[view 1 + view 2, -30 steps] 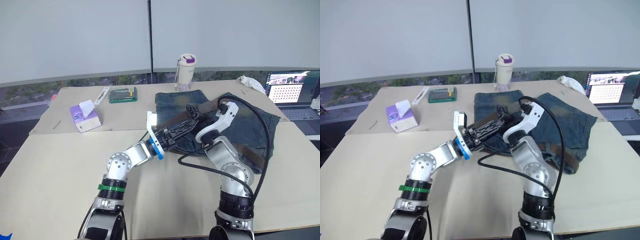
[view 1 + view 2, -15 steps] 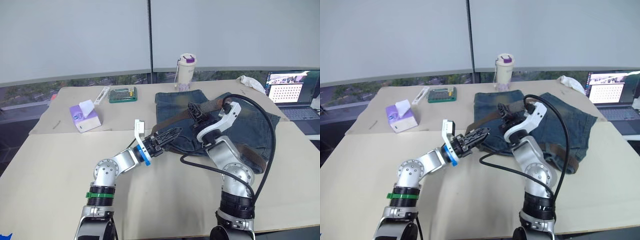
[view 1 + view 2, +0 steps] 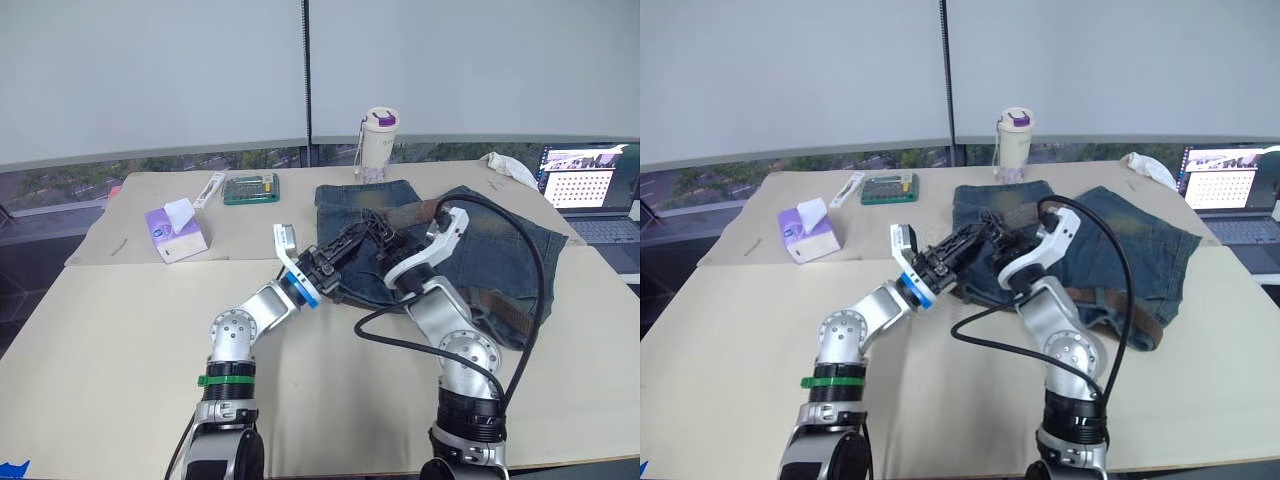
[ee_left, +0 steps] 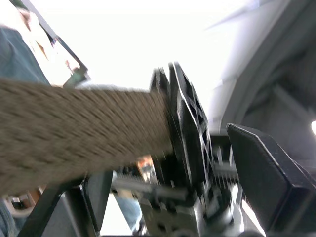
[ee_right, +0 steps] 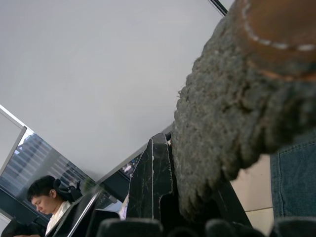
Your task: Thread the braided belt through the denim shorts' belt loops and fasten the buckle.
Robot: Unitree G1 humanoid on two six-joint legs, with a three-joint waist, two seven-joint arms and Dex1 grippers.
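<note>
The denim shorts (image 3: 500,250) lie flat on the far right part of the table (image 3: 110,350). The braided belt (image 3: 415,212) rises from the shorts' top edge, and more of it lies along the waistband (image 3: 505,312). My right gripper (image 3: 386,240) is raised over the shorts' left side and shut on the belt's end (image 5: 222,123), which has a brown leather tip. My left gripper (image 3: 350,245) reaches in from the left, close to the right one. Its fingers (image 4: 269,173) stand spread beside the held belt (image 4: 79,128). The buckle and the belt loops are too small to make out.
A purple tissue box (image 3: 175,232), a green tray (image 3: 250,188) and a white stick-like item (image 3: 209,190) lie at the far left. A lidded cup (image 3: 378,143) stands behind the shorts. A laptop (image 3: 590,190) and white cloth (image 3: 510,166) sit far right. A person (image 5: 47,200) sits beyond.
My left gripper drew back from the belt toward the left half a second ago, then came forward again to the right gripper. The right gripper kept hold of the belt.
</note>
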